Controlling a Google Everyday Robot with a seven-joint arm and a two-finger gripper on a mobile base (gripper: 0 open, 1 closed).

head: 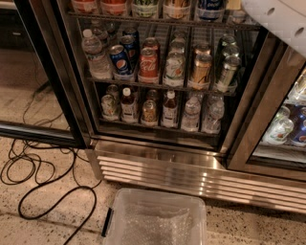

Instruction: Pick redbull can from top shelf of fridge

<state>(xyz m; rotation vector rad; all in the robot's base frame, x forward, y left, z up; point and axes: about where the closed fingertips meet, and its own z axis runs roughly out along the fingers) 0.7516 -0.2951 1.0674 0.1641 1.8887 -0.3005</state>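
Note:
The fridge [158, 165] stands ahead with its black-framed glass door [43, 76] swung open to the left. The top shelf [158, 21] is the dark wire rack along the top of the view. On it stand several drinks cut off by the frame edge. One with blue patches low on its side, at the right of the row, looks like the redbull can [209, 7]; only its lower part shows. A white part of my arm [282, 24] crosses the top right corner. The gripper itself is out of view.
The middle rack holds a water bottle [95, 55], a Pepsi can [119, 60], a Coca-Cola can [148, 63] and other cans. Bottles and cans fill the lowest rack. A clear plastic bin [155, 220] sits on the floor in front. Black cables [38, 177] loop at left. A second cooler [287, 124] stands at right.

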